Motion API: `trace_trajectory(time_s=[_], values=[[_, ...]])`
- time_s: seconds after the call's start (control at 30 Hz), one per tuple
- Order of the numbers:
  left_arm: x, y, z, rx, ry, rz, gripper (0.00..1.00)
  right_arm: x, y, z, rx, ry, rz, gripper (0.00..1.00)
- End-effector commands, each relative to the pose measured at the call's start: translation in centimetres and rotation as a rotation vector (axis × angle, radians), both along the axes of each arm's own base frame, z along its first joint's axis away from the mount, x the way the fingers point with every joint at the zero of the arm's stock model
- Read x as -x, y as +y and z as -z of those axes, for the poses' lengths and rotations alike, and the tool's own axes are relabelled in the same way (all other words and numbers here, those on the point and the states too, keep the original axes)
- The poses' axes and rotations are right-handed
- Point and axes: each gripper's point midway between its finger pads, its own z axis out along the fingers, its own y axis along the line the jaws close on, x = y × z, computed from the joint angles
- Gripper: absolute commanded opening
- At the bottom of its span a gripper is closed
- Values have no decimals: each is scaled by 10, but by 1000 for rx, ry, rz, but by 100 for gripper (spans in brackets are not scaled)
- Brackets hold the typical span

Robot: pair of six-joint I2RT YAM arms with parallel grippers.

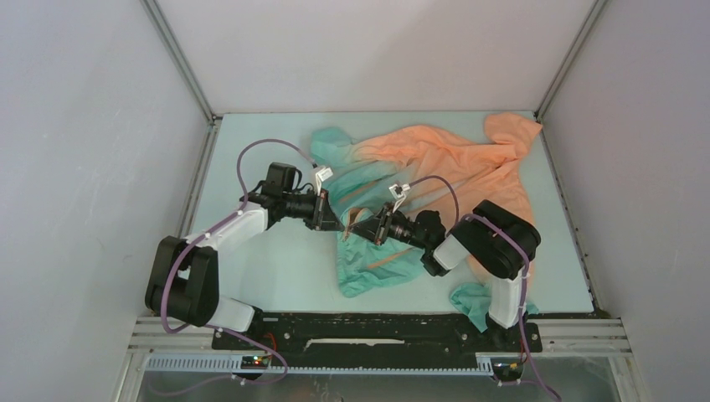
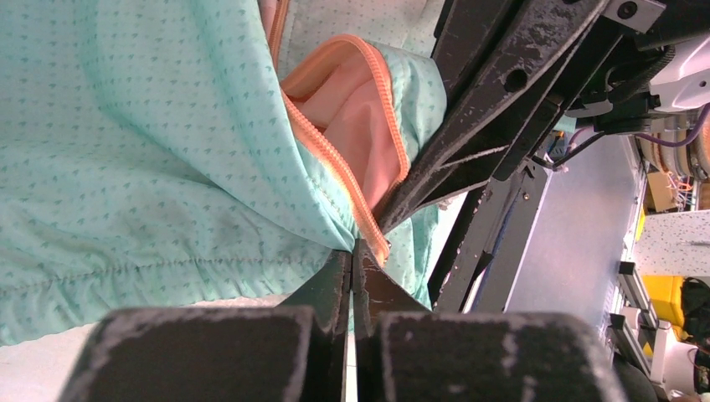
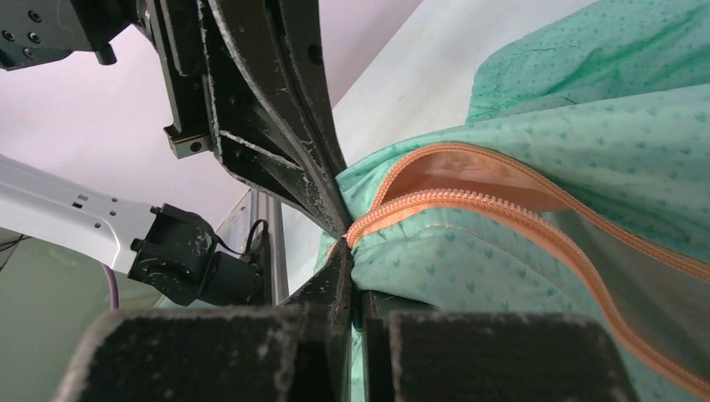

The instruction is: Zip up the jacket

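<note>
- Orange zipper tape is what the left gripper has nipped. Its fingers are pressed together on the tape's lower end and the teal cloth beside it.
- Meeting it almost tip to tip, the right gripper is also closed, pinching the same end of the zip from the other side. The two pairs of fingers are touching or very nearly so.
- Just past the pinch, the two rows of teeth stand apart, with pale orange lining showing between them, so the zip is open here. No slider shows in either wrist view.
- Further out, the jacket lies crumpled over the middle and far right of the table. Its teal hem is bunched under the grippers, and its orange hood and shoulders lie toward the far right corner.
- Risks, as I judge them:
  - The cloth is thin and slick, so a pull could slide it out of either pinch.
  - With the fingers this crowded, any sideways move may knock one gripper against the other.
  - If neither holds the slider — I cannot tell — pulling would only drag the jacket without closing any teeth.
  - Slack fabric beside the teeth could jam in the zip.
</note>
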Motion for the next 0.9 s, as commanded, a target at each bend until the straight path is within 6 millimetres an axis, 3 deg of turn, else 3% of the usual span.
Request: trace_trajectory(time_s=[0.0,0.47,0.6,0.7,0.87], values=[[11,-2,-3,9,-18,35,0,-21,-4,-17,-55,-40,68,0],[17,-3,12,-57,8,48,0,-14,2,-40,-104,-49,4,0],[20,-4,17,-86,10,61,0,-22,-5,-50,-129,-41,23,0],[19,-2,19,-101,4,56,0,-27,-7,-46,-135,0,32,0],[18,-2,20,-102,12,49,0,-17,0,-55,-142,-31,5,0]])
